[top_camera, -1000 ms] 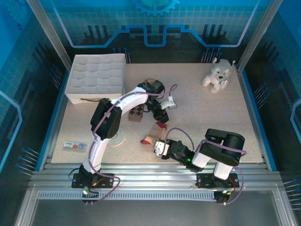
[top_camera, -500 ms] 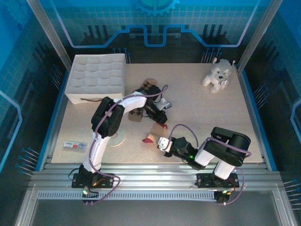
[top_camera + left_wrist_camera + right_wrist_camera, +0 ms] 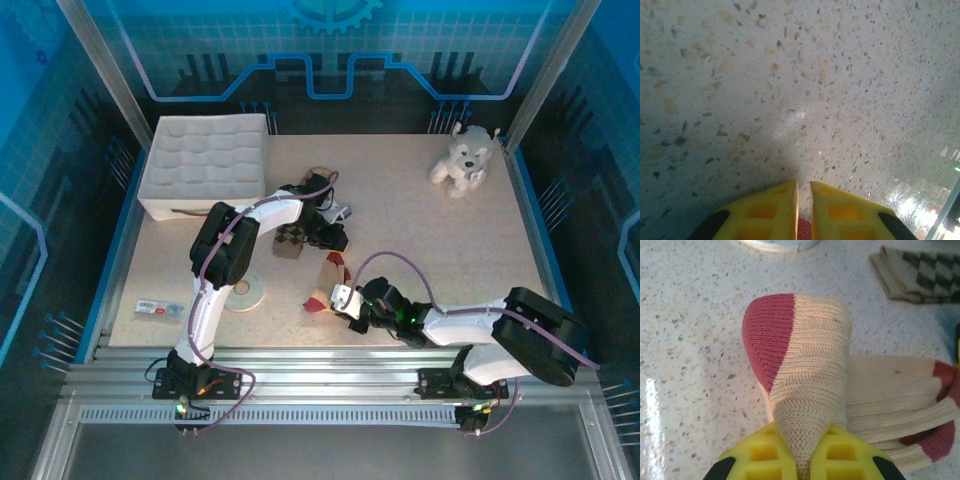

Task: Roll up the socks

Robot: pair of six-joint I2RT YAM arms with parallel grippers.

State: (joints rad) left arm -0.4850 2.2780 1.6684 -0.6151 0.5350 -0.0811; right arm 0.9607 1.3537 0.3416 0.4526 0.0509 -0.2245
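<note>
- Top: left claw (image 3: 337, 240) at the far end of the tan sock (image 3: 325, 282), right claw (image 3: 345, 300) at the near end. Argyle sock (image 3: 290, 243) lies just left of it on the table (image 3: 430, 230).
- Left wrist: fingers nearly together, red knit pinched between them.
- Right wrist: right claw clamped on the tan sock's folded-over cuff end.

The speckled pale counter (image 3: 440, 240) carries six things. A white quilted tray (image 3: 205, 165) sits at the far left and a plush dog (image 3: 462, 158) at the far right. Near the left edge lie a small packet (image 3: 160, 308) and, right of it, a tape roll (image 3: 246, 292). In the middle lies a folded argyle sock (image 3: 290, 243). Just nearer is a tan sock (image 3: 325, 285) with its cuff end lifted off the surface.
</note>
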